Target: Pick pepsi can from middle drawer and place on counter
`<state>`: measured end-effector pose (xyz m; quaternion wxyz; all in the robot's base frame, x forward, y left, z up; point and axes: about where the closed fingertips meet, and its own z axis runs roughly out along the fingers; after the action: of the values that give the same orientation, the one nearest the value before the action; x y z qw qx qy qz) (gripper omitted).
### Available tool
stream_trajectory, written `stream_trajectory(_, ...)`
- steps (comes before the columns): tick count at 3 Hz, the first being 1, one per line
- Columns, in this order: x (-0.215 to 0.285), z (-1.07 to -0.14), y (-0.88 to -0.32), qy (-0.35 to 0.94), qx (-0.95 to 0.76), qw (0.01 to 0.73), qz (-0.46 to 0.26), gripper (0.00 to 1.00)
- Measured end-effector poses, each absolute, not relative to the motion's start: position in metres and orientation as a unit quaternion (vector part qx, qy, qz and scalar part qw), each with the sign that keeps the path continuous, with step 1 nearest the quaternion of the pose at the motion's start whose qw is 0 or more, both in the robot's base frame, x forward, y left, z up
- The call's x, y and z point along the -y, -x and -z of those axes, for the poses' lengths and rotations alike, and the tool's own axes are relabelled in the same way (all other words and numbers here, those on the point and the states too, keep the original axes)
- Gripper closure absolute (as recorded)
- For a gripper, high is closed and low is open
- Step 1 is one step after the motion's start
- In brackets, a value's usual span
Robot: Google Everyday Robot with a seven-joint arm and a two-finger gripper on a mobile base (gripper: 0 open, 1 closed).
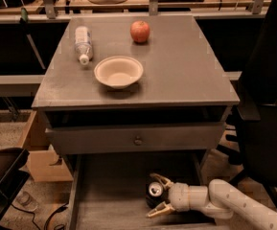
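The pepsi can (154, 192) stands upright in the open middle drawer (114, 195), right of its middle, its silver top showing. My gripper (155, 195) reaches in from the lower right on a white arm, and its fingers are spread open on either side of the can, one finger (162, 180) behind it and one in front. The can rests on the drawer floor. The counter (176, 75) is the broad grey top above the drawers.
On the counter lie a clear water bottle (83, 43) on its side, a red apple (140, 31) and a white bowl (118, 72). A closed drawer front with a round knob (137, 140) sits above the open drawer. A dark chair (267, 104) stands at the right, cardboard boxes (37, 152) at the left.
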<state>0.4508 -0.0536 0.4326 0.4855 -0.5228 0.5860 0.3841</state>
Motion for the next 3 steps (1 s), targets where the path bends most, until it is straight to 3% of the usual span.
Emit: stream_trajectory(3, 0.0477, -0.4329, -0.4493, 0.524, -0.583, 0.485, -0.389, 0.89)
